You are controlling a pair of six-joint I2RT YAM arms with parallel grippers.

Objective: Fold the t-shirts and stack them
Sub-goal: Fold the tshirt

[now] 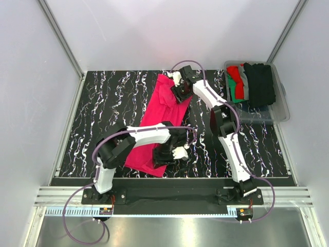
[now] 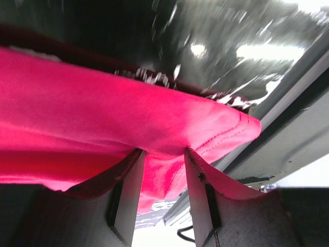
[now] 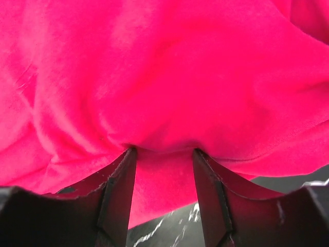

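Observation:
A bright pinkish-red t-shirt (image 1: 159, 113) lies as a long narrow strip across the black marbled table (image 1: 103, 113), from the far middle to the near edge. My left gripper (image 1: 177, 152) is at its near right corner, and the left wrist view shows the fingers (image 2: 162, 154) standing apart over the hemmed cloth (image 2: 128, 118). My right gripper (image 1: 177, 90) is at the shirt's far end. In the right wrist view its fingers (image 3: 163, 152) stand apart over bunched pink cloth (image 3: 164, 77). No neck label shows.
A clear plastic bin (image 1: 281, 105) stands at the far right of the table and holds red (image 1: 234, 72), green (image 1: 236, 93), grey (image 1: 245, 82) and black (image 1: 259, 85) shirts. White walls with metal frame posts enclose the table on three sides.

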